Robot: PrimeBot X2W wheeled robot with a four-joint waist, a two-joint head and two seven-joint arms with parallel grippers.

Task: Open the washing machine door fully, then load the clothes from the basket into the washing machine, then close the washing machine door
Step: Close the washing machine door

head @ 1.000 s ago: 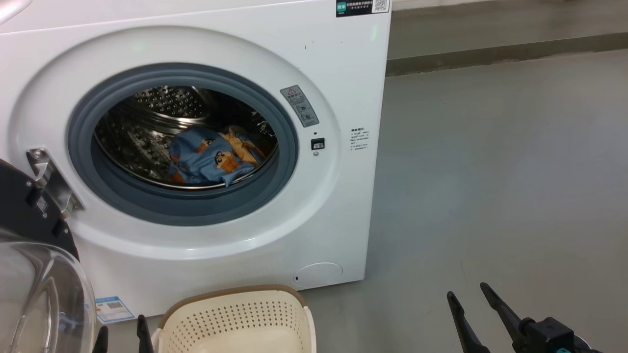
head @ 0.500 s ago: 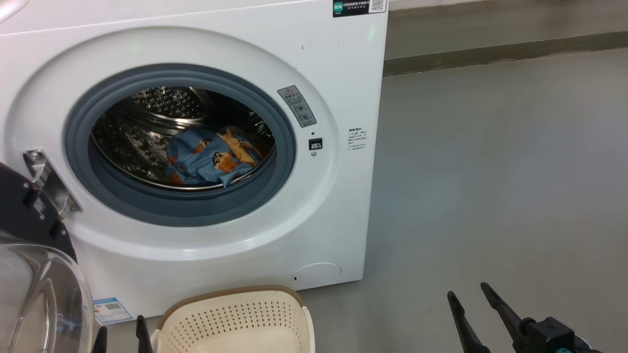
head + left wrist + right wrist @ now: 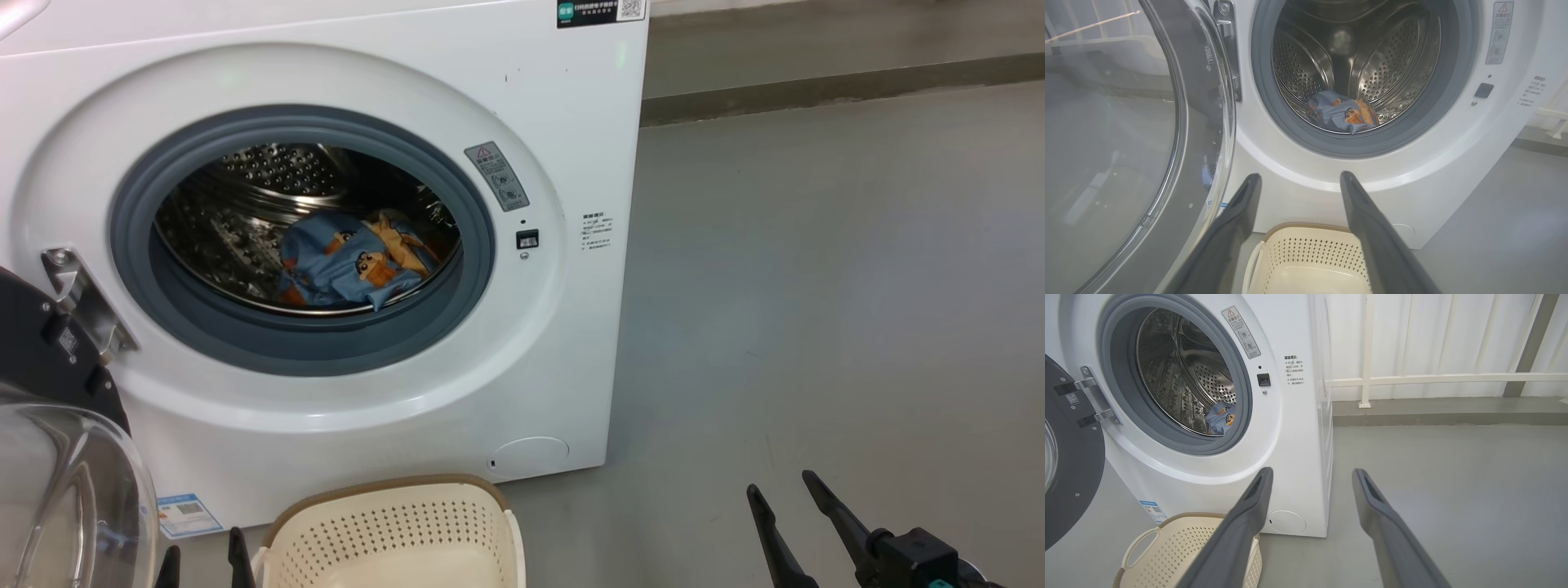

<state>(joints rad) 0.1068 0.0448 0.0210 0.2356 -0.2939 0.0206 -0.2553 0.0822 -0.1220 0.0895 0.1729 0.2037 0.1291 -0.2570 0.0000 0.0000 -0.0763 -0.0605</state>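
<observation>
Washing machine door [image 3: 1126, 143] hanging open, clothes [image 3: 351, 265] lying inside.
You're holding both grippers spread, empty; swinging it shut is probably risking clipping the basket [image 3: 384, 487].

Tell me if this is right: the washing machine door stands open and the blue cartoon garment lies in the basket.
Not quite: the blue cartoon garment lies in the steel drum, not the basket, as the head view shows. The washing machine door does stand open.
</observation>
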